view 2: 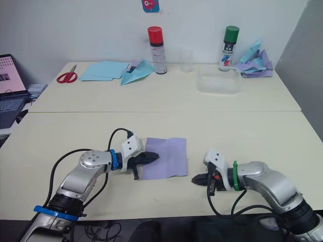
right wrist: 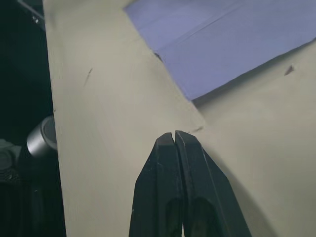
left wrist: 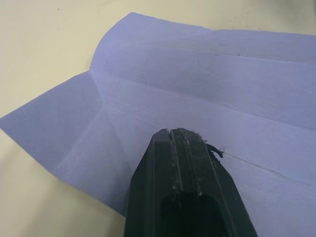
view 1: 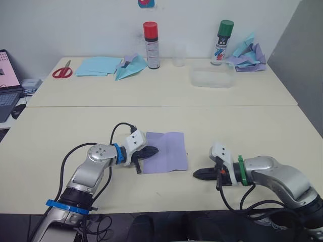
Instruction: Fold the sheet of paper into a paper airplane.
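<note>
Head stereo pair looks forward and down over the bench. Each wrist camera looks along its own fingers, close above the bench. All four views share the purple sheet.

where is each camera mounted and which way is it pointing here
Eye views: on the head, facing forward and down at the table; both arms show.
Left wrist view: on the left arm, along the shut left gripper resting over the sheet of paper.
Right wrist view: on the right arm, along the shut right gripper toward the sheet's corner.
All share the sheet.
</note>
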Motion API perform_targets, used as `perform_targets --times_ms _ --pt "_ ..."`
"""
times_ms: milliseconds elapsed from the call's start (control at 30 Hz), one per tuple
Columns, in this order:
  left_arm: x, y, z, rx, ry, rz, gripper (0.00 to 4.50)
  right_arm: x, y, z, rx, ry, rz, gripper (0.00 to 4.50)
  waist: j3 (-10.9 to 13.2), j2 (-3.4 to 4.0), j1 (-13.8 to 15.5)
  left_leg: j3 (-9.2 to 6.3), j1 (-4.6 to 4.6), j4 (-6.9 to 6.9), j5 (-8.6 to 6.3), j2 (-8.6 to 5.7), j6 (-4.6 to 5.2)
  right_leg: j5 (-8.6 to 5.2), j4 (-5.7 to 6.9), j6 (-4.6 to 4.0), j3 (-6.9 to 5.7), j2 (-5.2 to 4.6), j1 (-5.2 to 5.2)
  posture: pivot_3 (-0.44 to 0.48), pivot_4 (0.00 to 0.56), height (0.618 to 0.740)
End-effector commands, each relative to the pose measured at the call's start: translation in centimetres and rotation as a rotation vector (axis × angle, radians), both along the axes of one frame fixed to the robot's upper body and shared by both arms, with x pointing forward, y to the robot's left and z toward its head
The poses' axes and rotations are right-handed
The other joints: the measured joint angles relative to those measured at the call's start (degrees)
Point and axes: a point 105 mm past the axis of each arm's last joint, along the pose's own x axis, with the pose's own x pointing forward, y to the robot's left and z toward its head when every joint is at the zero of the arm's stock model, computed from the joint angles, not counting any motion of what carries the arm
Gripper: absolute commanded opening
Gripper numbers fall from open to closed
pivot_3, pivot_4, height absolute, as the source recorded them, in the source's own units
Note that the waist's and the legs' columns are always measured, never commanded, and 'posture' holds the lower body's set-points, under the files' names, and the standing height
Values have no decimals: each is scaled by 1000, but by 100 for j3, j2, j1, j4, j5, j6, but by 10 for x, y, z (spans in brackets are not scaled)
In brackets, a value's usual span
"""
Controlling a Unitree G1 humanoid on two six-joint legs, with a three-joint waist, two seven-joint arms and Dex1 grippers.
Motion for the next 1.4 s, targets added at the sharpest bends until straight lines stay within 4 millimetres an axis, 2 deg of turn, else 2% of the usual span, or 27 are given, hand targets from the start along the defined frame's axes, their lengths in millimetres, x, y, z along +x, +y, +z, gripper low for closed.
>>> perform_targets --times_ms 33,167,333,500,600,833,933,1167,1400 --pt "-3 11 -18 60 58 41 0 8 7 -5 19 0 -50 31 0 -1 1 -2 0 0 0 0 0 0 1 0 -2 0 0 0 150 740" --pt "-2 11 -17 60 54 44 0 23 8 -15 22 -7 -135 31 -2 -3 -2 3 2 1 0 -2 0 0 1 0 2 0 0 0 150 740" --pt "-1 14 -16 59 52 54 0 39 14 -9 107 -2 -240 31 -4 -7 -5 1 21 1 0 5 0 5 8 -3 4 0 11 0 150 740" --pt "0 15 -17 59 50 59 0 43 38 7 238 51 -235 31 -4 -6 -10 4 27 0 0 6 0 7 11 -3 9 0 14 0 150 740" --pt "0 14 -16 55 50 58 0 53 51 15 295 51 -261 31 -3 -5 -8 3 25 -2 0 6 0 5 10 -5 8 1 12 0 150 740" --pt "-2 15 -18 63 59 52 0 64 72 28 338 20 -241 31 -3 -5 -8 6 21 -2 0 3 0 6 10 -5 9 1 10 0 150 740" --pt "-2 15 -19 68 64 49 0 63 84 25 320 13 -208 31 -3 -5 -9 7 21 -2 0 4 0 5 9 -5 9 1 9 0 150 740" --pt "-3 18 -19 69 76 50 0 70 102 3 192 -76 -161 31 -3 -5 -24 6 22 -2 0 6 0 6 11 -5 8 3 8 0 150 740" --pt "-8 35 -14 62 133 92 0 75 112 -9 118 -106 -123 31 -5 -7 -99 10 33 -3 0 27 0 9 16 -10 11 12 9 0 150 740"
